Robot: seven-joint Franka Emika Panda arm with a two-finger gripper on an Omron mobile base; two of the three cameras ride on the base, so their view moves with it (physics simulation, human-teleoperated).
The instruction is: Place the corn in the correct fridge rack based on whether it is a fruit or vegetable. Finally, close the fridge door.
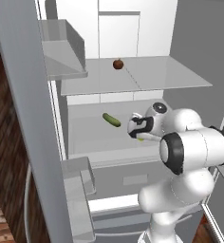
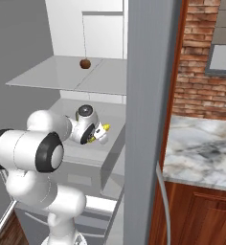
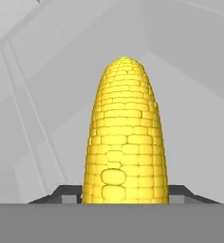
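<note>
Setting, left base view: open fridge interior (image 1: 133,28), white back wall, grey side walls; its door (image 1: 23,118) stands open at 9 o'clock, brick wall behind it.
Shelves, left base view: two flat pale-grey shelves; upper shelf (image 1: 171,76) at 12 o'clock, fridge rack (image 1: 85,133) below it at centre.
Upper shelf load: one small dark red fruit (image 1: 117,64), alone.
Fridge rack load: one dark green cucumber (image 1: 111,119), lying slantwise, at 9 o'clock from the gripper and apart from it.
Arm, left base view: one white arm rising from 5 o'clock; gripper (image 1: 138,134) reaches in over the fridge rack, a sliver of greenish-yellow showing under the hand.
Right base view: same fruit (image 2: 85,63) on the upper shelf at 12 o'clock; gripper (image 2: 101,133) above the fridge rack (image 2: 112,115); marble table (image 2: 201,148) at 3 o'clock against brick.
Corn, right base view: one cob (image 2: 104,128), yellow tip poking out at 3 o'clock from the hand, just above the rack.
Hand view: corn (image 3: 126,137) upright at centre, tip toward 12 o'clock.
Jaws: pinching the corn at its base, one dark tip on each side.
Writing: none readable.
</note>
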